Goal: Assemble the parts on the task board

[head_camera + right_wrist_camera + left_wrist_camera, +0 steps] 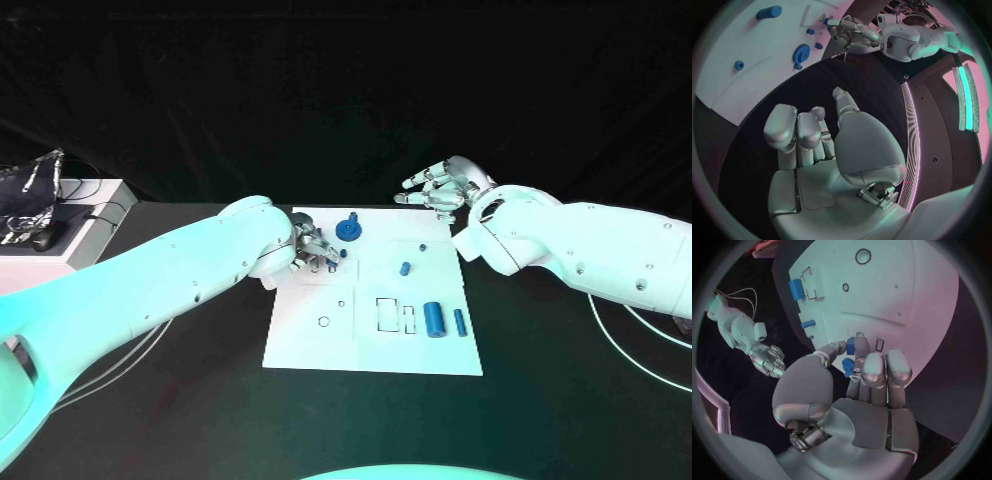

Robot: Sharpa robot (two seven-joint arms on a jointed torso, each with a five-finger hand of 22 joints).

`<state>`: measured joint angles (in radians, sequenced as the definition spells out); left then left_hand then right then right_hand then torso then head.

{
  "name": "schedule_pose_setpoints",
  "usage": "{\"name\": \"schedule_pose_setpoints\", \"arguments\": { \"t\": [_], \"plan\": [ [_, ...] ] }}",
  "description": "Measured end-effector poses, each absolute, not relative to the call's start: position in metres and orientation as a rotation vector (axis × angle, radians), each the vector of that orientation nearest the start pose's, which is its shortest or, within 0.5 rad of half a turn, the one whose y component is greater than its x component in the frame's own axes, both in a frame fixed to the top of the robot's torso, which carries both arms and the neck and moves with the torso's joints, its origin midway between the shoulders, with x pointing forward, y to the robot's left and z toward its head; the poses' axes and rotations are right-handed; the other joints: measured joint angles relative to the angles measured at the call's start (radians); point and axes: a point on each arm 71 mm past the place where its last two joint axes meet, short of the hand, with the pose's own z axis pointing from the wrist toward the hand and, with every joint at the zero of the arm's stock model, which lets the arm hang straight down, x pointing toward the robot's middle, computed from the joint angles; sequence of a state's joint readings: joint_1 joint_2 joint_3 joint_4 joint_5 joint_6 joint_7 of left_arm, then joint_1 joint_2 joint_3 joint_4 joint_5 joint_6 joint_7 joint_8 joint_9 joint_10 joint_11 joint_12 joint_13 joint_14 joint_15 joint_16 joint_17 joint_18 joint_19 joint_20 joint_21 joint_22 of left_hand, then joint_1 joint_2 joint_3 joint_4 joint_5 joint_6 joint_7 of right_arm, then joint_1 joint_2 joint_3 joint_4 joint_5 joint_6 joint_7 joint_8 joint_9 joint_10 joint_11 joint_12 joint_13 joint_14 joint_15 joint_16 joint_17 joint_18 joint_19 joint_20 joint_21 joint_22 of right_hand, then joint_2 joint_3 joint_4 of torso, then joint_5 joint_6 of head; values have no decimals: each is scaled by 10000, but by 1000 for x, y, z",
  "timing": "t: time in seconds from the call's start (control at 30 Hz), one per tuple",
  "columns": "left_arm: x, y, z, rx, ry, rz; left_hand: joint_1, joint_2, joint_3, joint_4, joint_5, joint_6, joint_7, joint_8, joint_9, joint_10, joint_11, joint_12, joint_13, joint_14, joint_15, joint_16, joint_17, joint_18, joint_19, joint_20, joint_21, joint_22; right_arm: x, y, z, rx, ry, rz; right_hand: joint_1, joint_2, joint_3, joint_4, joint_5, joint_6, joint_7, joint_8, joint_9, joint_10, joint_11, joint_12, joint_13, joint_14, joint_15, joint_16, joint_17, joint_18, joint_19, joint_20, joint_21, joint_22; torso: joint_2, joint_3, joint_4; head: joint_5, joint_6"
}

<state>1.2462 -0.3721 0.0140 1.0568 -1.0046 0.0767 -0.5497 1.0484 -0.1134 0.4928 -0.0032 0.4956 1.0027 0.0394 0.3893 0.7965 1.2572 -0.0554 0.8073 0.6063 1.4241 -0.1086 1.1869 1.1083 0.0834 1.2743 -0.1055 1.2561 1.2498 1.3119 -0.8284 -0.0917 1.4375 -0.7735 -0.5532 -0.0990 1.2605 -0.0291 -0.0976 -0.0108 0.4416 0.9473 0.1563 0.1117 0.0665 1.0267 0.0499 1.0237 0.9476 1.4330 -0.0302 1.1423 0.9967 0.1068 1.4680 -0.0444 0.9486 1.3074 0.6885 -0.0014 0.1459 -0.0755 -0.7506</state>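
Left robot hand point(315, 256) pinching, right robot hand point(440, 187) raised, fingers spread.

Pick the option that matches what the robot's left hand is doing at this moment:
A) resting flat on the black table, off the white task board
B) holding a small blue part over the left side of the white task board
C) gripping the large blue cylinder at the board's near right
B: the left hand pinches a small blue part in its fingertips above the white task board; the large blue cylinder lies untouched.
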Motion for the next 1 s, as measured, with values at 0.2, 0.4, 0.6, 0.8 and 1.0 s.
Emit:
{"name": "schedule_pose_setpoints", "arguments": {
  "t": [0.2, 0.4, 0.6, 0.8, 1.0],
  "plan": [
    [556, 103, -210, -3015, 22403, -4539, -53, 54, -55, -55, -1, 2, -2, 0, 0, 30, -1, 57, -69, 0, 0, 50, 13, 0, 0, 0, -43, 34, 521, -240, -153, 6028, 15497, 7848, 0, 0, 0, 0, 0, 0, -2, 0, 0, 1, 1, 0, 0, 0, 0, 0, 0, 0, 0, 0, 0, -1, 2, -5, 3, 24, -20],
    [556, 102, -212, -2823, 22455, -4418, -53, 54, -96, -96, -4, 62, 11, 0, 0, 35, -2, 104, -177, 0, 0, 50, 12, 0, 35, 36, -79, 94, 521, -240, -153, 6024, 15513, 7856, 0, 0, 0, 0, 0, -2, -6, 0, 0, 15, 15, 0, 1, 0, 0, 0, 0, 0, 0, 0, 0, 1, 11, -10, 3, 11, -40],
    [556, 103, -212, -2740, 22459, -4345, -53, 54, -139, -139, -13, 75, 1, -2, 0, 71, -34, 129, -214, 0, 1, 50, -19, -1, 36, 36, -94, 133, 520, -240, -153, 6015, 15530, 7871, 1, 0, 0, 0, 0, -15, -19, 0, 0, 16, 16, 0, 1, 0, 0, 0, 0, 1, 0, 0, 0, 7, 17, -9, 0, -5, -51],
    [556, 103, -212, -2670, 22429, -4297, -53, 54, -220, -220, -16, 77, -2, -49, 0, 86, -20, 179, -238, 0, 1, 50, -59, 0, 35, 36, -161, 166, 520, -239, -153, 6006, 15557, 7896, 1, 0, 0, 0, -1, -17, -23, 0, 0, -19, -19, 0, -14, 0, 0, -56, 0, 1, 0, 0, 0, 7, 35, -12, -6, -31, -88],
    [556, 102, -213, -2615, 22415, -4266, -52, 54, -221, -221, -19, 78, -3, -66, 0, 67, -39, 178, -238, 0, 1, 50, -76, 0, 35, 36, -161, 166, 520, -238, -153, 5988, 15595, 7928, 1, 0, 29, 28, -1, 19, -10, 0, 0, -20, -20, 0, -14, 0, 0, -56, 1, 0, 0, 0, 0, 6, 46, -26, -6, -37, -105]
  ]
}}
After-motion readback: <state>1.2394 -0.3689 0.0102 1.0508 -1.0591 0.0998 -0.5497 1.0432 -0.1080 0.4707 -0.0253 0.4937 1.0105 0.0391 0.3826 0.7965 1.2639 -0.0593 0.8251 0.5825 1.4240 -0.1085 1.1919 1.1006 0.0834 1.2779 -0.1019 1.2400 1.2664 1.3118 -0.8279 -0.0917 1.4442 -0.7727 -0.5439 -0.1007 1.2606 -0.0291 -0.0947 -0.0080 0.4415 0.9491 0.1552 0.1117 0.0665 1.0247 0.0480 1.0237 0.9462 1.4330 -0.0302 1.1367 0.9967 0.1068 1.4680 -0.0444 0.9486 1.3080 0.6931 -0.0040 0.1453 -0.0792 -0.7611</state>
